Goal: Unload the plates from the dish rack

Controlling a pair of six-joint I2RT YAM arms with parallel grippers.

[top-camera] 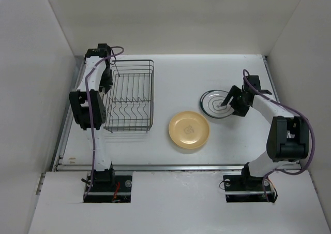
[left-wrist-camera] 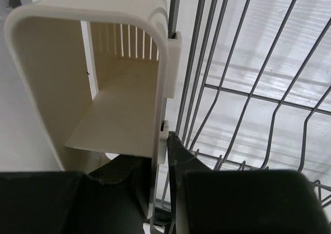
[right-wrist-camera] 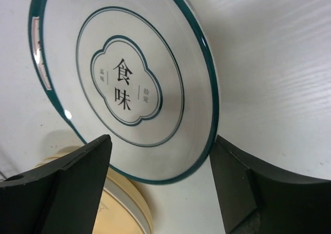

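The dish rack (top-camera: 153, 97) stands at the left, and I see no plates between its dividers. My left gripper (top-camera: 111, 63) is about midway along its left side, shut on the rack's wire side (left-wrist-camera: 178, 104) where a cream clip-on holder (left-wrist-camera: 119, 115) hangs. A yellow-tan plate (top-camera: 189, 129) lies flat mid-table. A white plate with a dark green rim (top-camera: 213, 105) is to its right, tilted with one edge off the table. My right gripper (top-camera: 226, 100) is open and empty just above that plate's edge (right-wrist-camera: 209, 73), one finger either side. The yellow plate (right-wrist-camera: 116, 213) shows at the lower left of the right wrist view.
White walls enclose the table on the left, back and right. The left arm's links run along the rack's left side. A metal rail lines the table's near edge (top-camera: 170, 166).
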